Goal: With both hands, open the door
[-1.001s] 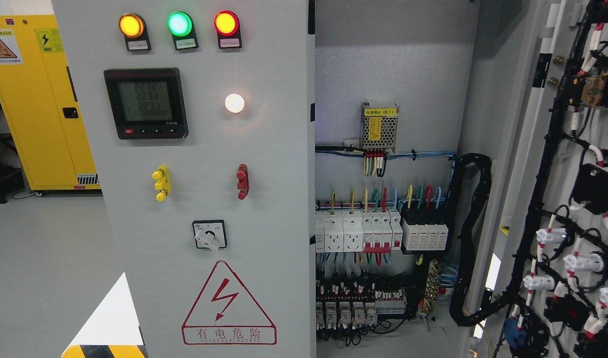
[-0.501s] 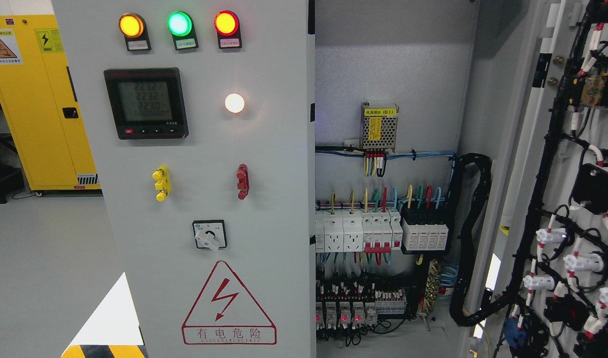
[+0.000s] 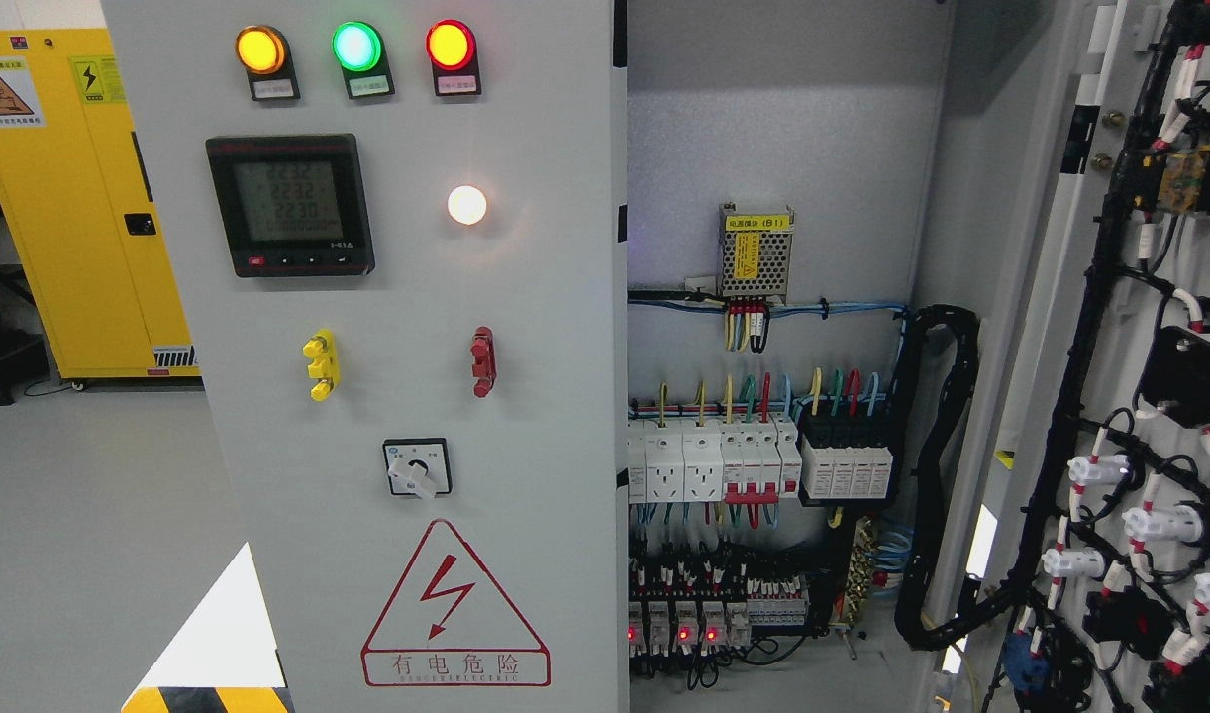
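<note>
A grey electrical cabinet fills the head view. Its left door (image 3: 526, 297) stands closed and carries three lit lamps (image 3: 356, 48), a digital meter (image 3: 290, 205), a white lamp (image 3: 466, 205), a rotary switch (image 3: 417, 467) and a red hazard triangle (image 3: 454, 609). The right door (image 3: 1110, 297) is swung wide open at the picture's right, showing its inner face with black wire looms. Between them the cabinet interior (image 3: 763, 129) is exposed, with a row of breakers (image 3: 754, 460) and a small power supply (image 3: 756, 252). Neither of my hands nor arms shows anywhere.
A yellow storage cabinet (image 3: 80, 208) stands at the far left on the grey floor (image 3: 80, 515). A thick black cable conduit (image 3: 947, 475) loops from the interior to the open door. Black-and-yellow floor marking (image 3: 209, 698) lies at the lower left.
Small red indicator lights on the relays at the bottom of the interior have come on. The meter digits flicker. The doors have not moved.
</note>
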Available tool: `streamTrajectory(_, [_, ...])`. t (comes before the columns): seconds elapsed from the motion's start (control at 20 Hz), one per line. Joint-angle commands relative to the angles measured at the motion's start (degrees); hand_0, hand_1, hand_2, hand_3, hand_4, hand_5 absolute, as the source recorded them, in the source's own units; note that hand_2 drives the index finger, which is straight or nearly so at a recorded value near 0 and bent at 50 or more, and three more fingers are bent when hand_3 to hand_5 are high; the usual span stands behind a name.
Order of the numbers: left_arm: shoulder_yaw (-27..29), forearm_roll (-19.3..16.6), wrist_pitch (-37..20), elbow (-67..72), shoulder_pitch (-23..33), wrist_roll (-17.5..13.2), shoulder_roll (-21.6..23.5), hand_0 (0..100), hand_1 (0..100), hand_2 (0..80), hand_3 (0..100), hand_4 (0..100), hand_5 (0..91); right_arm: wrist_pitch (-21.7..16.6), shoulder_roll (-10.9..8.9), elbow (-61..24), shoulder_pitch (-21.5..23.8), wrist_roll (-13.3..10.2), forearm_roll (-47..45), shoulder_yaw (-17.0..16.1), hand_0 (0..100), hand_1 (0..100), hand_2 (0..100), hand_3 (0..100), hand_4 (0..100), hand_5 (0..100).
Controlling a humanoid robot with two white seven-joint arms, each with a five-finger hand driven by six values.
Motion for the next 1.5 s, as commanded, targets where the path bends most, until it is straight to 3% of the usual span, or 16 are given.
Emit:
streamTrajectory(0.0, [-0.03, 0.00, 0.02, 0.54, -0.30, 0.23, -1.27, 0, 0, 0.0, 0, 0, 0.0, 3.93, 0.41, -3.08, -10.99, -0.39, 0.03, 1.81, 22, 1, 0, 0, 0, 0])
streamTrajectory(0.25, [0.05, 0.00, 0.02, 0.46, -0.83, 0.15, -1.27, 0, 0, 0.0, 0, 0, 0.0, 9.91, 2.87, 1.31, -20.40, -0.48, 0.12, 1.19, 22, 1, 0, 0, 0, 0])
streamTrajectory(0.6, [0.05, 0.00, 0.02, 0.54, -1.09, 0.15, -1.27, 0, 0, 0.0, 0, 0, 0.0, 12.64, 4.19, 8.60, -29.45, -0.48, 0.21, 1.19, 22, 1, 0, 0, 0, 0])
streamTrajectory(0.95, [0.32, 0.00, 0.02, 0.54, -1.09, 0.06, -1.27, 0, 0, 0.0, 0, 0, 0.0, 12.82, 4.81, 17.30, -35.87, -0.39, 0.21, 1.37, 22, 1, 0, 0, 0, 0])
streamTrajectory(1.2, [0.32, 0.09, 0.02, 0.54, -1.09, 0.06, -1.27, 0, 0, 0.0, 0, 0, 0.0, 12.91, 4.89, 19.16, -37.98, -0.39, 0.30, 2.16, 22, 1, 0, 0, 0, 0])
streamTrajectory(1.45, [0.41, 0.18, 0.02, 0.54, -1.09, 0.06, -1.18, 0, 0, 0.0, 0, 0, 0.0, 16.25, 4.89, 20.39, -40.80, -0.22, -0.32, 2.07, 22, 1, 0, 0, 0, 0])
